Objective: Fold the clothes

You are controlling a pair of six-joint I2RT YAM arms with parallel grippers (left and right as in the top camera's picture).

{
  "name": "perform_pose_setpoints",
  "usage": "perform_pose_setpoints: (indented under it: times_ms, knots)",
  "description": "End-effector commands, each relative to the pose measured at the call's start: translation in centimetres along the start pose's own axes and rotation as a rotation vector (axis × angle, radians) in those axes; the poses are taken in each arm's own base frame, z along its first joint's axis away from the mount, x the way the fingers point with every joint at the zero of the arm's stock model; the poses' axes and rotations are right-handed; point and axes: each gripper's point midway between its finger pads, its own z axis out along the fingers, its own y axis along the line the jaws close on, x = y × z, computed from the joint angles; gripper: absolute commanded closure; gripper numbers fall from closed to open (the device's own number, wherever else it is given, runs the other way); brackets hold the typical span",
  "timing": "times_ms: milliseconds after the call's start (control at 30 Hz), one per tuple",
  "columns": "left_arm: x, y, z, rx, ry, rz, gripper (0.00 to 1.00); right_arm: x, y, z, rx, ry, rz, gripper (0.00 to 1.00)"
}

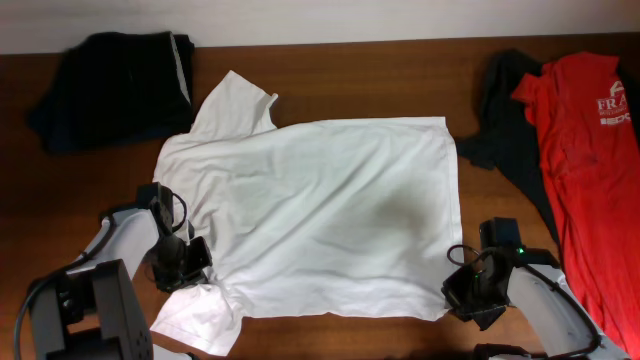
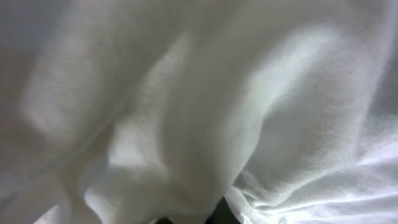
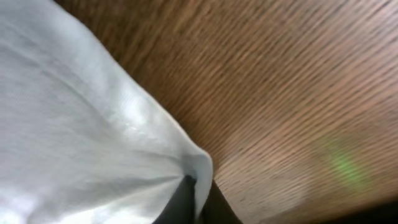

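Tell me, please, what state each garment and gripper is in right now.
White T-shirt: spread flat, unfolded.
Black garment: crumpled in a heap.
Red T-shirt: lying rumpled over a dark garment.
Left gripper: at the shirt's lower sleeve seam, grip hidden by cloth.
Right gripper: fingers shut on the shirt's hem corner.

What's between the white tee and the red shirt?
A black garment, partly under the red shirt, reaching about to the white tee; bare table beside it. Overhead view only.

T-shirt (image 1: 320,215) central on table (image 1: 350,85), heap (image 1: 110,85) behind left, shirt (image 1: 590,150) over garment (image 1: 505,140) right
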Motion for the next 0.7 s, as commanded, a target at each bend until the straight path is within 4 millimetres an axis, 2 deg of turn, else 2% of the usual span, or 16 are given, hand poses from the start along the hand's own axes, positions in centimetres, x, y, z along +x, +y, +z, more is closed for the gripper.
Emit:
perform_pose_setpoints:
  times_ms: [0, 167, 300, 400, 667]
  knots:
    - [0.2, -0.3, 0.4, 0.016, 0.024, 0.004, 1.00, -0.4, -0.1, 0.1, 0.003, -0.015, 0.013, 0.96]
    - [0.0, -0.7, -1.8, 0.021, -0.007, 0.010, 0.99, -2.0, 2.3, -2.5, -0.039, -0.074, -0.012, 0.96]
    - [-0.8, -1.2, -3.9, 0.041, -0.106, 0.028, 0.99, -4.3, 3.9, -5.2, -0.047, -0.186, -0.079, 0.96]
    - [-2.4, -1.7, -5.3, 0.061, -0.218, 0.047, 1.00, -5.0, 5.0, -6.2, -0.077, -0.218, -0.114, 0.96]
    - [-7.0, -2.6, -7.0, 0.084, -0.425, 0.077, 1.00, -7.2, 7.9, -7.2, -0.180, -0.329, -0.173, 0.96]
